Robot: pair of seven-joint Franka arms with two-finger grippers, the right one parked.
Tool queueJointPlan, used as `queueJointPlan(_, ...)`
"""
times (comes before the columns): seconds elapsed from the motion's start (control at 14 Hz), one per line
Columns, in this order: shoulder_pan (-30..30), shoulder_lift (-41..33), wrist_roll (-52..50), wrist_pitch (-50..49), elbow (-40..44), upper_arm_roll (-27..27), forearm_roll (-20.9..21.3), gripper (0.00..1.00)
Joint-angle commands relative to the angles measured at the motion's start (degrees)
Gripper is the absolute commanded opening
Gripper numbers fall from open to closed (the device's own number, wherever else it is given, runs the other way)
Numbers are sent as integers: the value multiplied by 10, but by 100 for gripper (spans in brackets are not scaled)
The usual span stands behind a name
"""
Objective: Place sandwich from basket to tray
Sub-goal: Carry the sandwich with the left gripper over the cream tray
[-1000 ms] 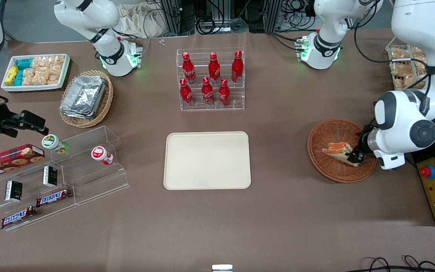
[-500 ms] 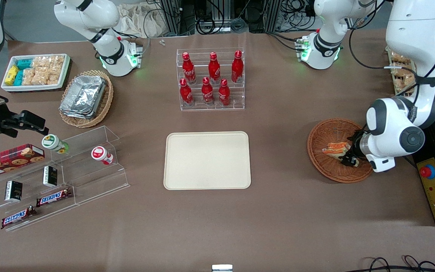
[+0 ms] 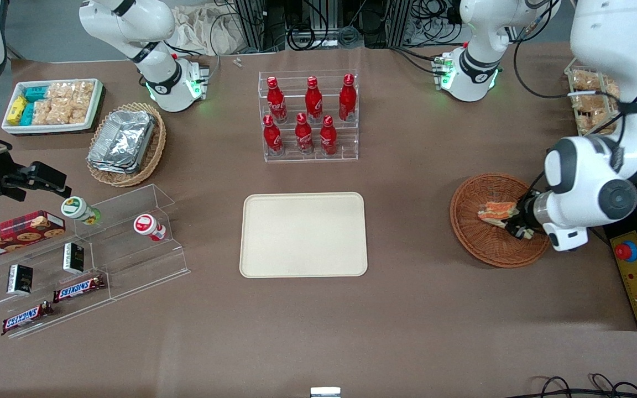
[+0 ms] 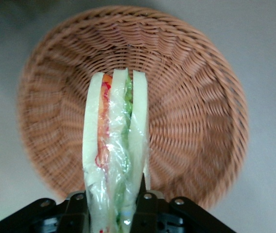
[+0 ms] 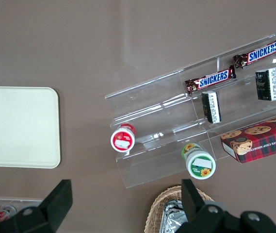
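One wrapped sandwich (image 4: 114, 155) was pinched at its base between the gripper's (image 4: 112, 204) closed fingers, raised over the basket (image 3: 481, 246) and well apart from the tray (image 3: 303, 234), and its slick film wrap might have let it slip out mid-carry.

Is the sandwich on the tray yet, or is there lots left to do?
Not yet. The grab looks done: the gripper is shut on the sandwich, holding it above the basket. The tray has nothing on it. Carrying the sandwich over and setting it down is left.
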Motion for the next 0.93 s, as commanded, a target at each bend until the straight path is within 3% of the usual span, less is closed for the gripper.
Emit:
queueJointPlan(0.0,-15,-55,68,-114,52,-14,-4,0)
queueJointPlan(0.21,-19,-60,191,-168,99,-90,-5,0)
queueJointPlan(0.5,-20,-23,210,-90,110,-227,-4,0)
queueJointPlan(0.64,-30,9,210,-38,115,-286,17,0)
queueJointPlan(0.86,-91,102,202,26,160,-293,85,0)
